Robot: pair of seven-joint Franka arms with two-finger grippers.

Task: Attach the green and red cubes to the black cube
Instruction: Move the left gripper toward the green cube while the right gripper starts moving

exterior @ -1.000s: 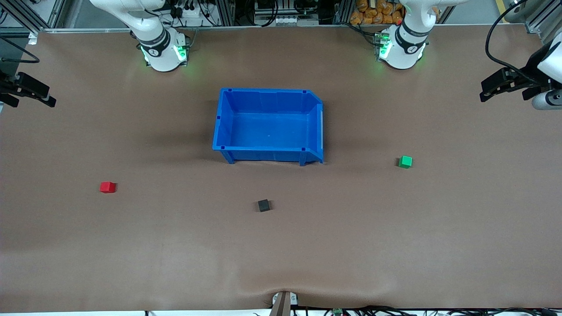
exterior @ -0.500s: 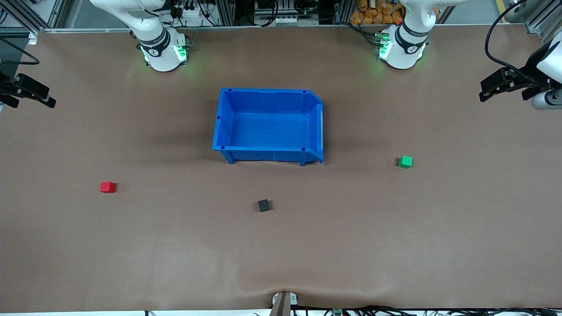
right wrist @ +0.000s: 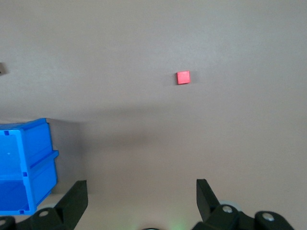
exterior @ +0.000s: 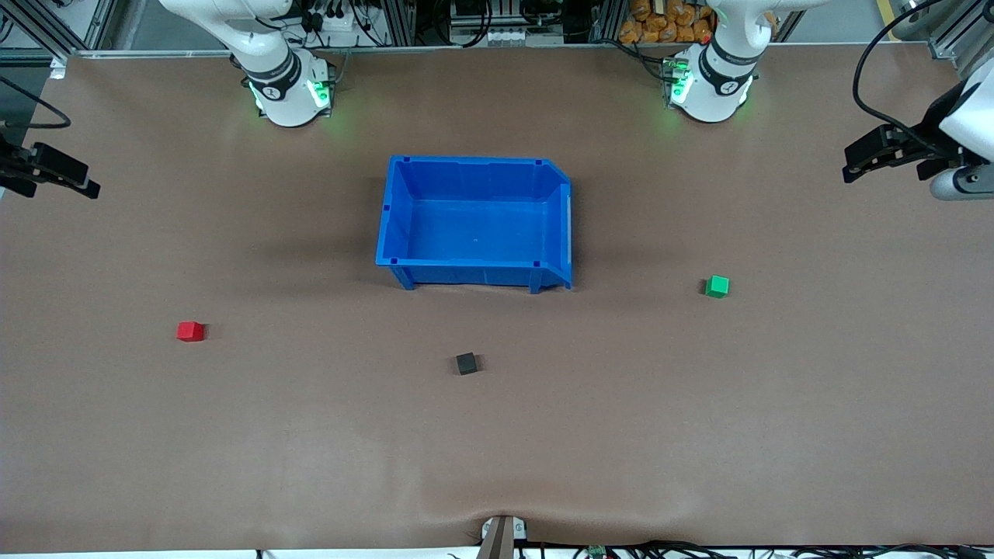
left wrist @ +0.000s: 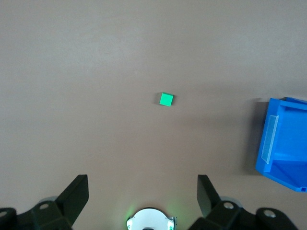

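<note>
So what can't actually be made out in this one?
- Left gripper: front view's edge cuts off its arm.
- Right gripper: likewise cut by the front view's edge.
- Black cube: only a sliver at the right wrist view's edge; absent from the left wrist view.
- Blue bin: both wrist views crop it.
- Red cube and green cube: too small to show how they attach.

The blue bin [left wrist: 283, 143] is cut off by the edge in both wrist views. In the front view the right tool [exterior: 58, 180] and the left tool [exterior: 885, 154] sit partly outside the frame. Only a sliver of the black cube [right wrist: 2, 68] shows in the right wrist view.
</note>
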